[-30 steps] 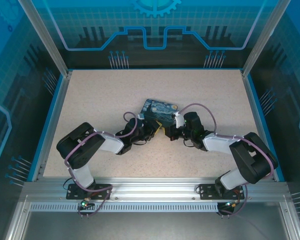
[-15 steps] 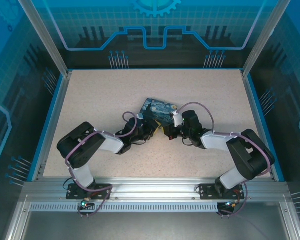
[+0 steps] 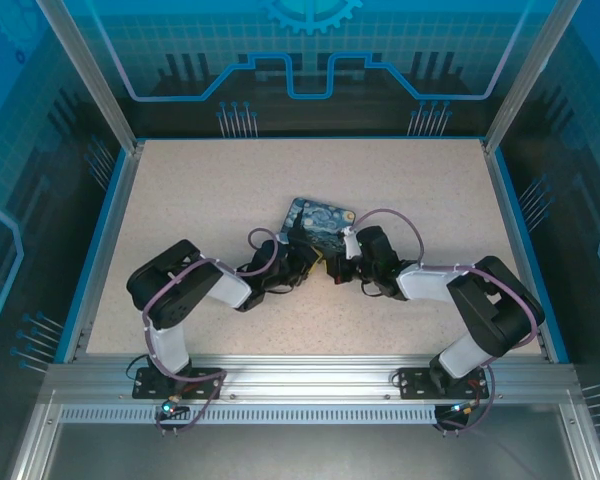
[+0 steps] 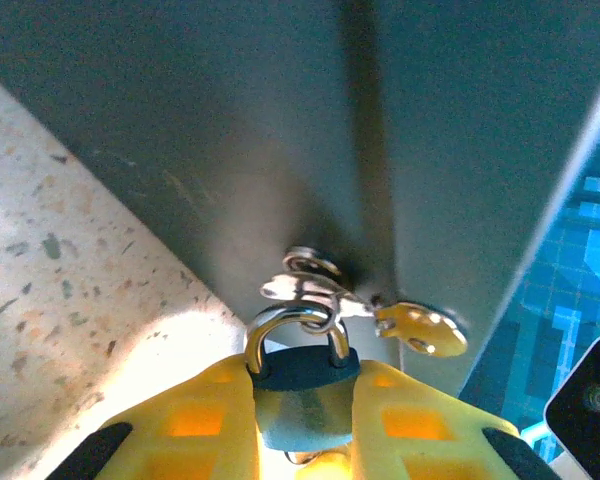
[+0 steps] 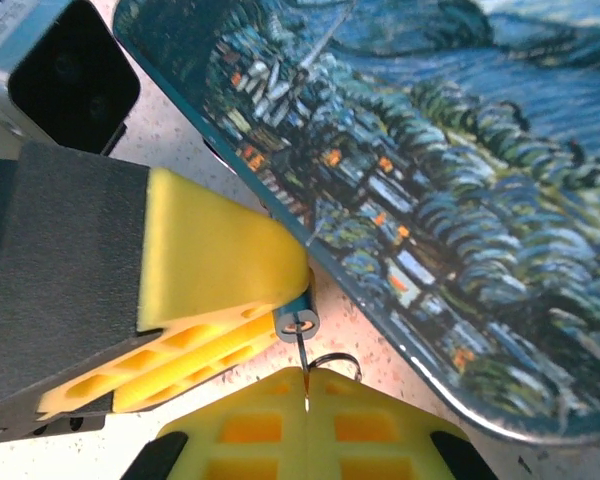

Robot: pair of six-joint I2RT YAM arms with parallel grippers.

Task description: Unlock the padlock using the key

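Note:
In the left wrist view, my left gripper (image 4: pixel 302 405) is shut on the padlock (image 4: pixel 302 385), a small grey-blue lock gripped by its body between the yellow fingers (image 4: pixel 195 420). Its steel shackle (image 4: pixel 290 325) points away from me, through a wire loop at the tin's side. In the right wrist view, my right gripper (image 5: pixel 306 385) is shut on the key (image 5: pixel 303 360), a thin dark blade seen edge-on. The blade's tip meets the keyhole in the padlock's round underside (image 5: pixel 297 322). From above, both grippers (image 3: pixel 310 262) (image 3: pixel 337 268) meet just in front of the tin.
The blue-and-yellow painted tin (image 3: pixel 320 220) lies mid-table, close behind both grippers, and its lid (image 5: pixel 460 200) runs along the right gripper's side. The tin's brass-coloured latch plate sits by the shackle. A dark wire ring (image 5: pixel 340 362) sits beside the held key.
The right arm has lowered its gripper a little, beside the left gripper and the padlock. The left arm's elbow has shifted slightly right.

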